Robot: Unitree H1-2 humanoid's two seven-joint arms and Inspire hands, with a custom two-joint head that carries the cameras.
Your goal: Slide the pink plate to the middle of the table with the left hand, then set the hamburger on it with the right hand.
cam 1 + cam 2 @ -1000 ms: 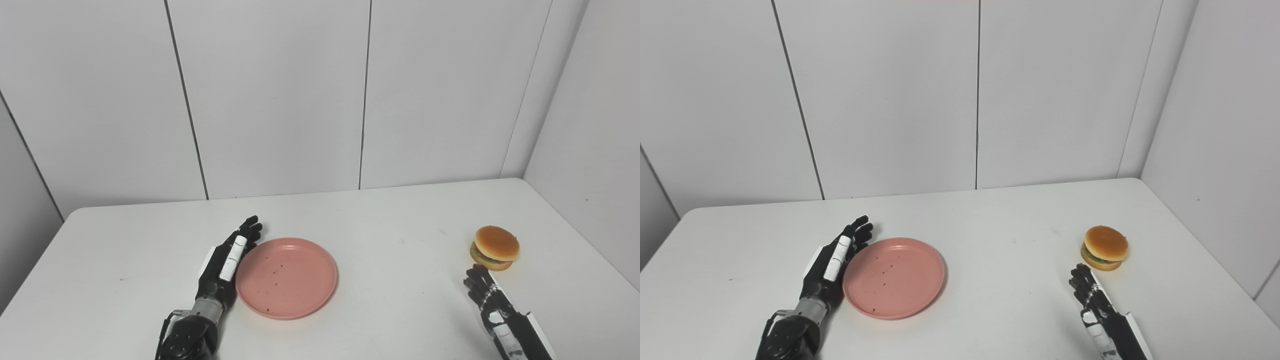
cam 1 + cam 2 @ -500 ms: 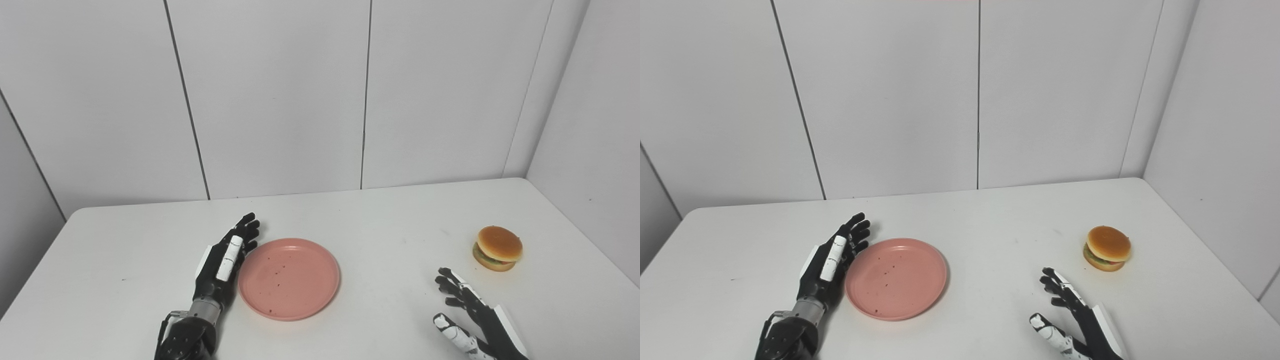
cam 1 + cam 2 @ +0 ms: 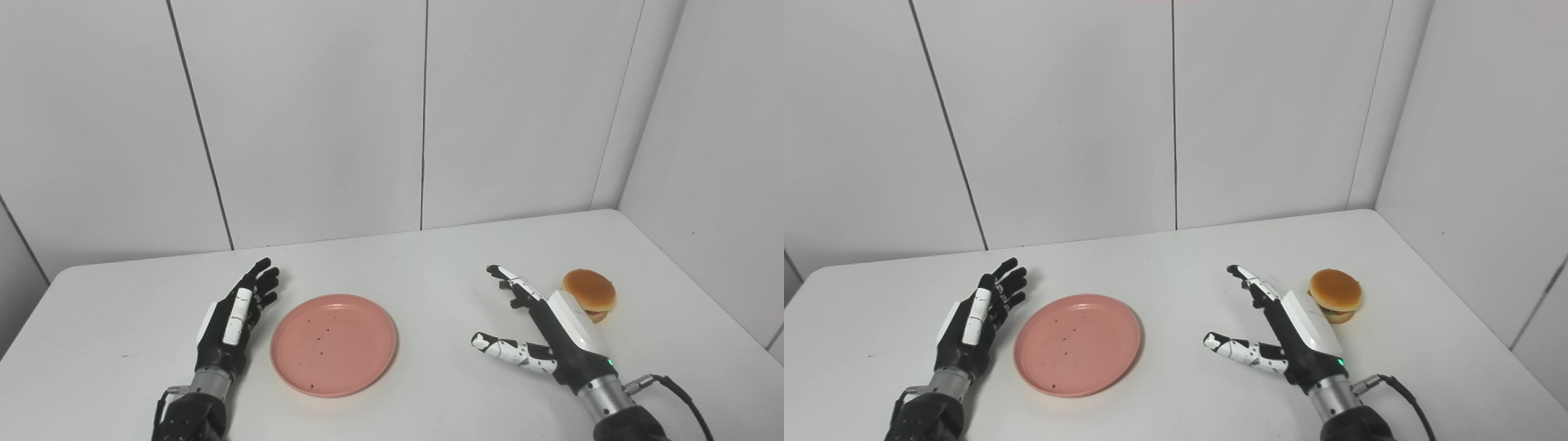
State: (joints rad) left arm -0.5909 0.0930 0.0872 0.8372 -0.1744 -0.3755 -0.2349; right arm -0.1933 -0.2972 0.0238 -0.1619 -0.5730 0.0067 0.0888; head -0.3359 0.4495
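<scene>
The pink plate (image 3: 334, 344) lies flat left of the table's middle, with dark specks on it. My left hand (image 3: 236, 312) stands on edge just left of the plate, a small gap from its rim, fingers straight, open and holding nothing. The hamburger (image 3: 589, 294) sits near the right edge of the table. My right hand (image 3: 542, 327) is raised just left of the hamburger, partly covering its lower left side. Its fingers point away from me, its thumb sticks out to the left, and it is open and empty.
The white table (image 3: 429, 269) meets grey wall panels at the back and on the right. Its left edge (image 3: 24, 337) and right edge (image 3: 735, 324) are well away from the hands. A black cable (image 3: 680, 392) trails from my right wrist.
The camera turned a little right. My right hand rose and reached forward to beside the hamburger, opening wide. My left hand drew slightly away from the plate's rim.
</scene>
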